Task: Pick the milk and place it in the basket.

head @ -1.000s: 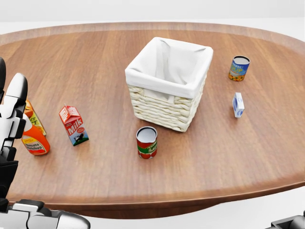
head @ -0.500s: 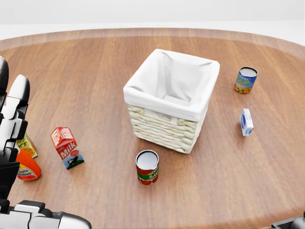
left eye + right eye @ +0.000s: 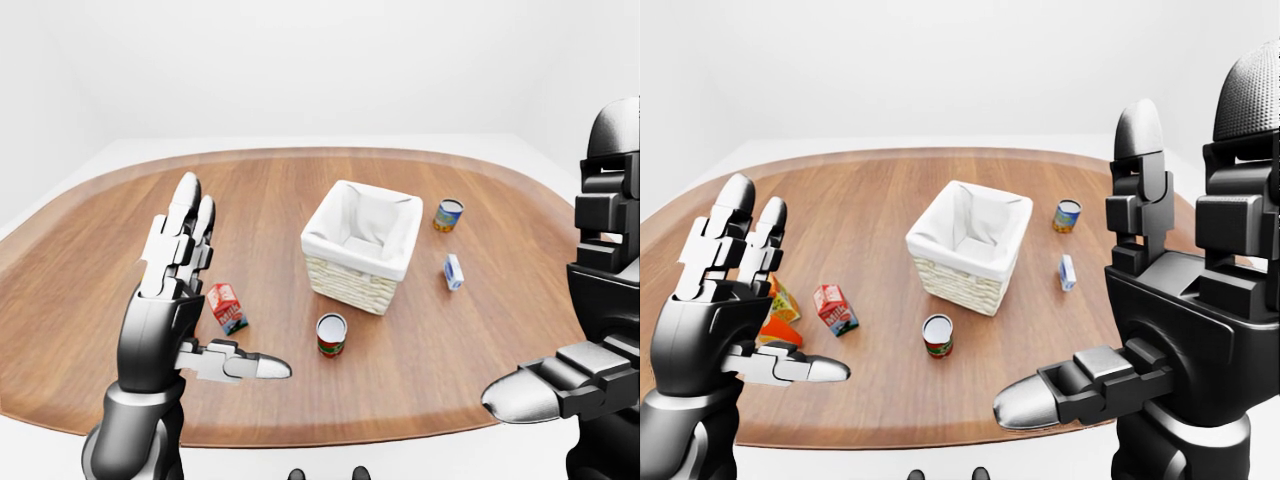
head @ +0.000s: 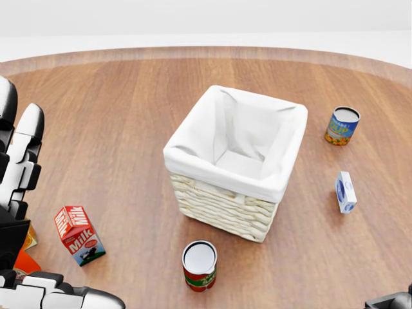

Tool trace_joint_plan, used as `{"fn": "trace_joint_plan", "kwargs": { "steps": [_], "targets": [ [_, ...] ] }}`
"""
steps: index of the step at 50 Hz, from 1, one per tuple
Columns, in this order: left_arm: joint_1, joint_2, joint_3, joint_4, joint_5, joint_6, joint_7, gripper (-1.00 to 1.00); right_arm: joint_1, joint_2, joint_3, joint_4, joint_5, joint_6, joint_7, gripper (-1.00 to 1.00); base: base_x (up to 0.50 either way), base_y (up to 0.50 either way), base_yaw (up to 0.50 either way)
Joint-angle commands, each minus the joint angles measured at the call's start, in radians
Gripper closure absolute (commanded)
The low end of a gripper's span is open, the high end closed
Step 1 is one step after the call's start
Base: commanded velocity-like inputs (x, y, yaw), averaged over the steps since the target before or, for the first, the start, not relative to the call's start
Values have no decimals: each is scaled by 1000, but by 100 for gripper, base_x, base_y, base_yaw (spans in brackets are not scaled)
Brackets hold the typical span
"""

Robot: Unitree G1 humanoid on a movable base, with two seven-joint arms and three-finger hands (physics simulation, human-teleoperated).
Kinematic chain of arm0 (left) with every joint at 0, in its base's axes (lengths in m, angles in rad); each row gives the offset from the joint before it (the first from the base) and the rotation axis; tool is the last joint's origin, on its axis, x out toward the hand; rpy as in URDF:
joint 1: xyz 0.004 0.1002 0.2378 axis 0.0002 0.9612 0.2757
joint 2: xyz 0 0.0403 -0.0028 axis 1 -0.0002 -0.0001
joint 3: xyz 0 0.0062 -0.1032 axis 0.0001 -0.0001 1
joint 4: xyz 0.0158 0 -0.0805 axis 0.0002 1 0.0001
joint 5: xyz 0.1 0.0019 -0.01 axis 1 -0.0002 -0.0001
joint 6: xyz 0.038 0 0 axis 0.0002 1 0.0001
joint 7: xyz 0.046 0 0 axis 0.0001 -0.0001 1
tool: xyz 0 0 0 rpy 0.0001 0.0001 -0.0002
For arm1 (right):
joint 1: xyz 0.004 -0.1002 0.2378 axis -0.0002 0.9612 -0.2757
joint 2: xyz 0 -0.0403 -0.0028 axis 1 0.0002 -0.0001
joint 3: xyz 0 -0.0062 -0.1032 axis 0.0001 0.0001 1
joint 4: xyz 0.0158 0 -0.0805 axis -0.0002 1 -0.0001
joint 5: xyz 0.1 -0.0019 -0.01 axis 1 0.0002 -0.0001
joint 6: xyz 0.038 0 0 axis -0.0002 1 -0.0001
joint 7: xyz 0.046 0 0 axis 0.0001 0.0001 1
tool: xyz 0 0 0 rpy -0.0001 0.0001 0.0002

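Note:
The milk (image 4: 80, 235) is a small red carton standing upright on the wooden table (image 4: 122, 122), at the lower left of the head view. To its right stands the basket (image 4: 219, 207), wicker with a white cloth lining and nothing in it. My left hand (image 3: 788, 282) is raised at the left, nearer to me than the milk, open with fingers pointing up and thumb out. It holds nothing. At the right of the right-eye view my right hand (image 3: 1075, 262) is raised too, open and empty, well away from the carton.
A red can (image 4: 199, 265) stands just below the basket in the head view. A blue and yellow can (image 4: 342, 125) and a small white and blue box (image 4: 346, 192) sit to the right. An orange bottle (image 3: 776, 331) and a juice carton (image 3: 782, 300) stand left of the milk.
The whole picture has shifted: the camera has come closer to the table, so everything sits lower and larger. The things on the table have not moved. Both hands stay raised and open.

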Motion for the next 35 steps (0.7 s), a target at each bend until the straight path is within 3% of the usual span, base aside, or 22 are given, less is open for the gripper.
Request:
{"fn": "trace_joint_plan", "kwargs": {
  "steps": [1,35],
  "targets": [
    [3,-1,-6,1,5,0,-1,-100,0,6,1,0,-7,0,7,-100,28,0,0],
    [10,-1,-20,32,20,0,1,-100,12,-34,8,0,42,0,-35,-100,28,0,0]
  ]
}}
